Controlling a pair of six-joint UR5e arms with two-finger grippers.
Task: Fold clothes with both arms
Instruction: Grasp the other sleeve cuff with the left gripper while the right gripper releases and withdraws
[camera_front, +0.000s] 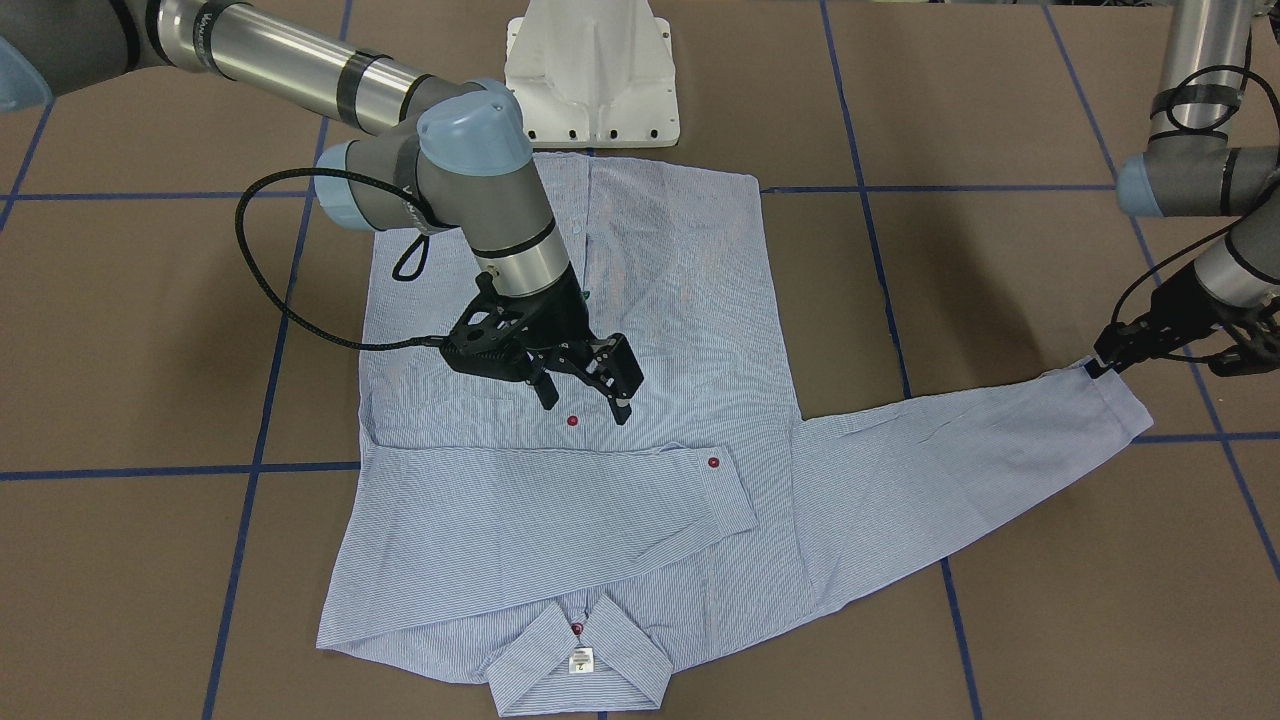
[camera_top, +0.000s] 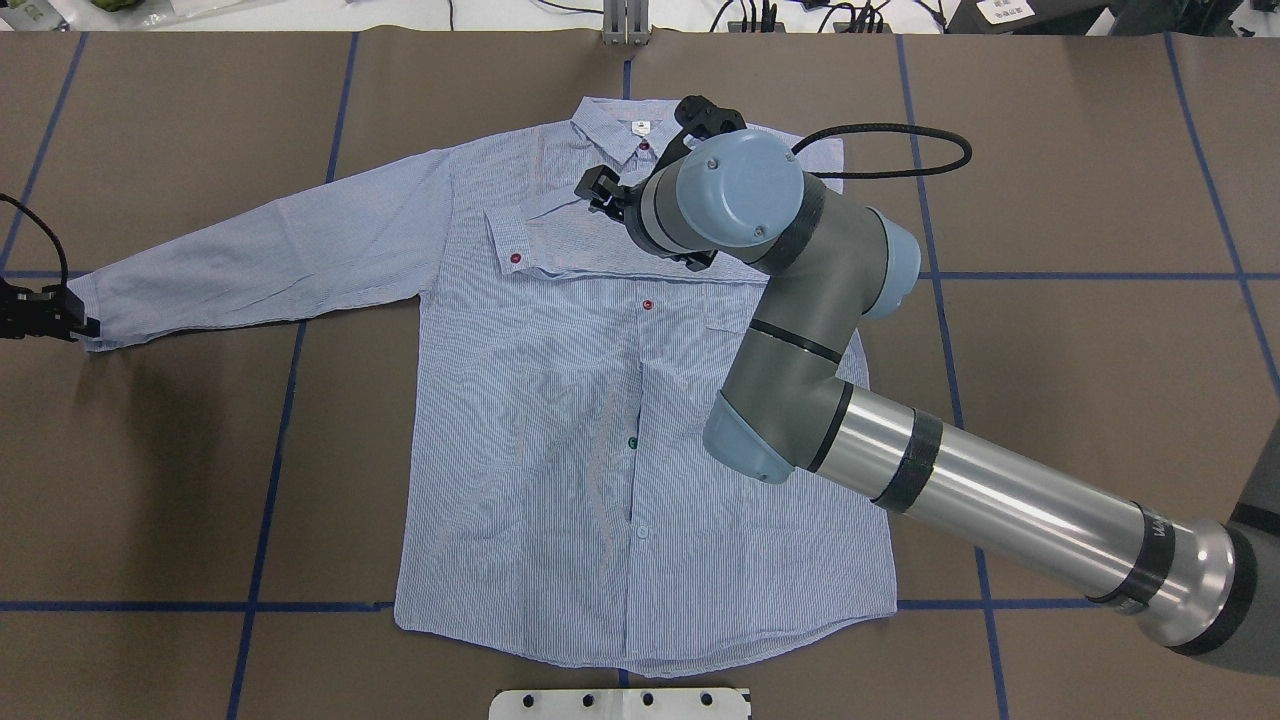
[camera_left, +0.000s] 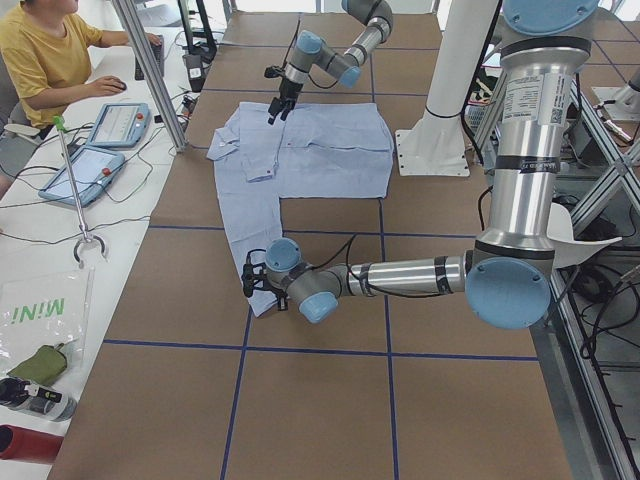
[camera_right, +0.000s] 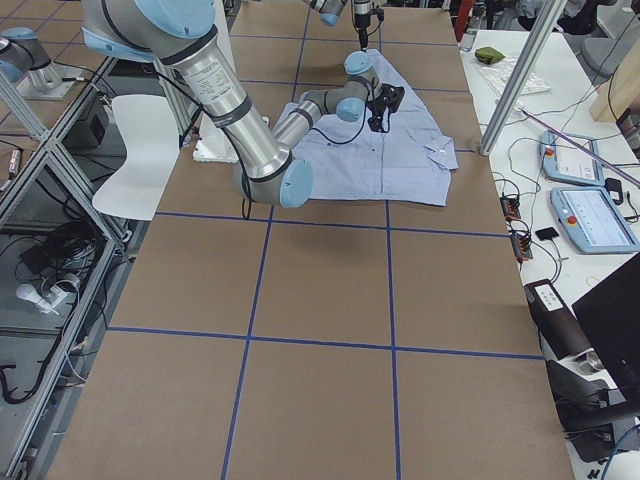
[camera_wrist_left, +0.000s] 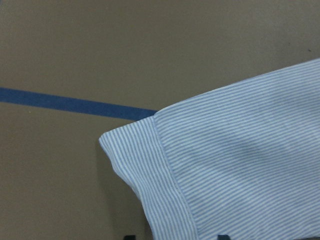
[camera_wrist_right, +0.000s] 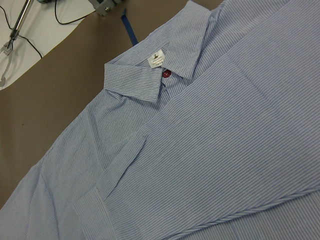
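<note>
**Front-facing view:** 1 shirt (camera_front: 680, 300), light blue with fine white stripes, lies flat and front-up on the brown table (camera_front: 1000, 650). Its collar (camera_front: 530, 662) and white neck label (camera_front: 581, 660) are nearest the camera. The folded sleeve (camera_front: 540, 510) lies across the chest, and its red-buttoned folded cuff (camera_front: 725, 490) is just beyond the tips of the right gripper (camera_front: 586, 410). That gripper hangs over the chest with its jaws spread wide and empty. 1 red button (camera_front: 572, 421) sits on the placket directly below the gap. The outstretched sleeve (camera_front: 950, 460) runs sideways to the left gripper (camera_front: 1098, 367), whose tips meet a corner of the cuff (camera_front: 1125, 400).

**Overhead view:** the right arm (camera_top: 1000, 500) reaches across the shirt, and its wrist hides most of the right gripper. 1 green button (camera_top: 632, 441) is on the placket, well behind the jaws toward the hem. The left gripper touches the cuff.

**Left side view:** the left arm (camera_left: 400, 272) is low, with its jaws at the sleeve end. 1 operator (camera_left: 45, 55) in yellow sits beside the table.

**Right side view:** the right gripper is above the shirt's chest.

**Left wrist view:** the cuff lies ahead of the jaws. 2 dark fingertips (camera_wrist_left: 129, 237) show apart with the cuff between them, and I cannot tell whether they clamp it. 1 blue tape line (camera_wrist_left: 75, 104) lies beyond.

**Right wrist view:** the collar, neck label and 1 collar button (camera_wrist_right: 167, 74) lie ahead of the jaws, with the folded sleeve beneath them
</note>
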